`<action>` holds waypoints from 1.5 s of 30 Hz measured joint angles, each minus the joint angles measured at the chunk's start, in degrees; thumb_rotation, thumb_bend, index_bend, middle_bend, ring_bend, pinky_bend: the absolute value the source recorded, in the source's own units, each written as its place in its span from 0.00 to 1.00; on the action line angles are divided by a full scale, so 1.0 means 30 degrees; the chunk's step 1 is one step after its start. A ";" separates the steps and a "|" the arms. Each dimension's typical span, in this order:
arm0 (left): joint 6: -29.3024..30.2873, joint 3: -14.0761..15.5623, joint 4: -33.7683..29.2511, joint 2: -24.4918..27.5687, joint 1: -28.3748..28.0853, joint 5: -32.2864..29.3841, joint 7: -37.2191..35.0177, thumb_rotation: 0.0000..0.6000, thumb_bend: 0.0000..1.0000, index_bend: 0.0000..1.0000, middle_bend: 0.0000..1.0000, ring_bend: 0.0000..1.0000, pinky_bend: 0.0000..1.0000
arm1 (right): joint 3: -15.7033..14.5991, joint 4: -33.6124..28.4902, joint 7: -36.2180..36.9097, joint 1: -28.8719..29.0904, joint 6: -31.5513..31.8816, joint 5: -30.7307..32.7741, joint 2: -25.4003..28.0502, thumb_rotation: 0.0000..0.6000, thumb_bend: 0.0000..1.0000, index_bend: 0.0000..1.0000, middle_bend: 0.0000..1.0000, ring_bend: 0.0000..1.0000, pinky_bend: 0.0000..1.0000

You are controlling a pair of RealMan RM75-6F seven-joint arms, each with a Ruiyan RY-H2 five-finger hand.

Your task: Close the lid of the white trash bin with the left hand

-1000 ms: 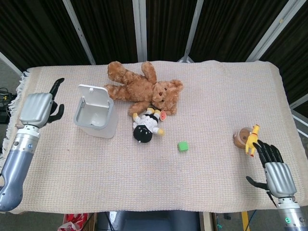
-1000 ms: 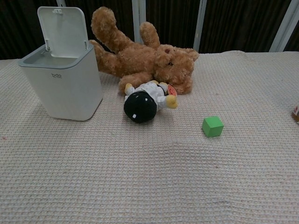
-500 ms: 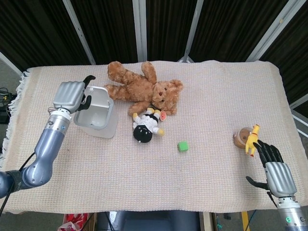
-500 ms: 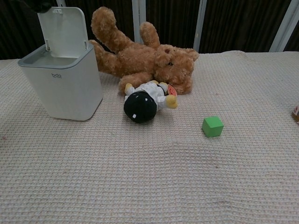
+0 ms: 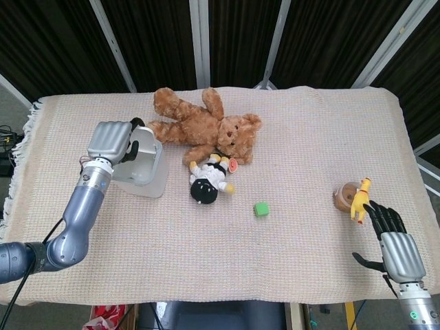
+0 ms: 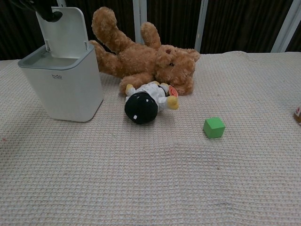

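Observation:
The white trash bin [image 5: 146, 175] [image 6: 66, 87] stands at the left of the table, its lid [image 6: 66, 32] upright and open. My left hand [image 5: 113, 141] hovers over the bin's opening, and dark fingertips [image 6: 49, 12] show at the lid's top edge in the chest view. It holds nothing that I can see. Whether the fingers touch the lid is unclear. My right hand [image 5: 393, 240] hovers at the near right corner, fingers spread and empty.
A brown teddy bear [image 5: 206, 127] lies right beside the bin, with a small black-and-white doll [image 5: 208, 180] below it. A green cube [image 5: 261, 209] sits mid-table. A brown toy and a yellow rubber chicken [image 5: 359, 198] lie near my right hand.
My left hand has swung from the table's left edge over to the bin and now sits above its opening at the lid. The lid still stands upright. My right hand stayed put.

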 measured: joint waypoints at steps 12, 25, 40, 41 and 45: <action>-0.0458 0.0913 -0.2451 0.2521 0.0652 -0.0034 -0.0749 1.00 0.58 0.32 1.00 0.97 0.97 | -0.0081 0.0001 -0.0084 -0.0100 0.0151 -0.0124 0.0014 1.00 0.19 0.00 0.00 0.00 0.00; -0.1071 0.2334 -0.3813 0.3676 0.1650 0.1495 -0.1875 1.00 0.58 0.32 1.00 0.97 0.97 | -0.0161 -0.0037 -0.0242 -0.0118 0.0173 -0.0269 -0.0045 1.00 0.19 0.00 0.00 0.00 0.00; -0.0735 0.3912 -0.3944 0.2862 0.2532 0.3859 -0.2986 1.00 0.58 0.32 1.00 0.97 0.97 | -0.0225 -0.0009 -0.0132 -0.0171 0.0320 -0.0479 -0.0045 1.00 0.19 0.00 0.00 0.00 0.00; -0.0692 0.3965 -0.3898 0.2793 0.2559 0.3958 -0.3051 1.00 0.58 0.32 1.00 0.97 0.97 | -0.0230 -0.0007 -0.0121 -0.0175 0.0326 -0.0487 -0.0041 1.00 0.19 0.00 0.00 0.00 0.00; -0.0628 0.4133 -0.3783 0.2596 0.2603 0.4160 -0.3162 1.00 0.58 0.32 1.00 0.97 0.97 | -0.0236 0.0003 -0.0097 -0.0189 0.0348 -0.0499 -0.0040 1.00 0.19 0.00 0.00 0.00 0.00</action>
